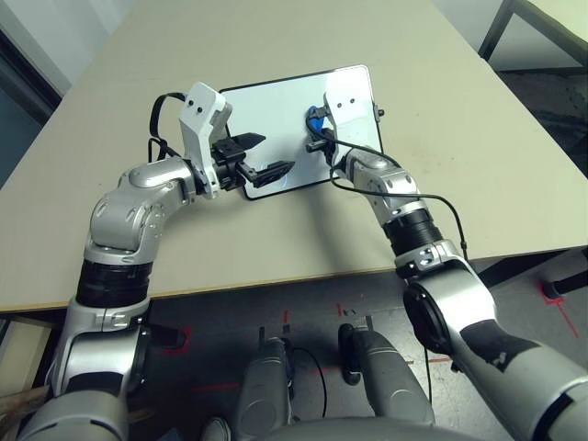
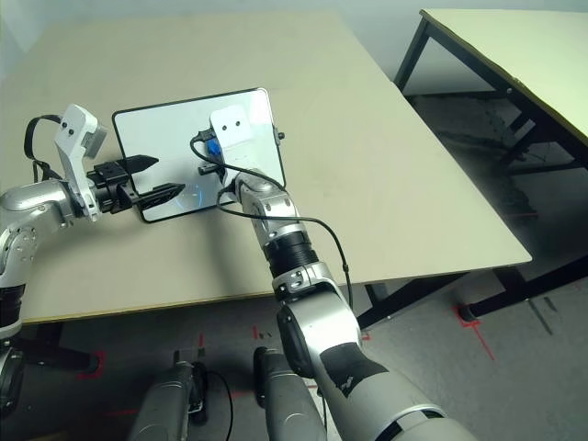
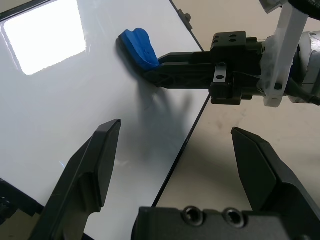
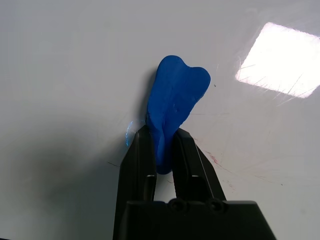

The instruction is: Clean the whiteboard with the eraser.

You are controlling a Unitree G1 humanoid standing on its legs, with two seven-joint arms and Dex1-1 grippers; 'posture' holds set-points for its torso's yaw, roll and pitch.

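tabletop, beige and matte, is seen carrying the whiteboard, which lies flat toward its near side. at the left, the left end effector is held at the board's near edge with its two black fingers spread wide apart and nothing gripped between them; in the left wrist view one finger hangs over the white surface and the other over the bare tabletop, so the board's black frame is straddled. whether either finger touches the board cannot be told. further right, the eraser, a bright blue rounded block, is pinched at its lower end between the narrowly closed fingers of the right end effector, and its free end is pressed against the white surface, well inside the frame. a faint bluish mark is seen on the board just beside the gripped end of the eraser.
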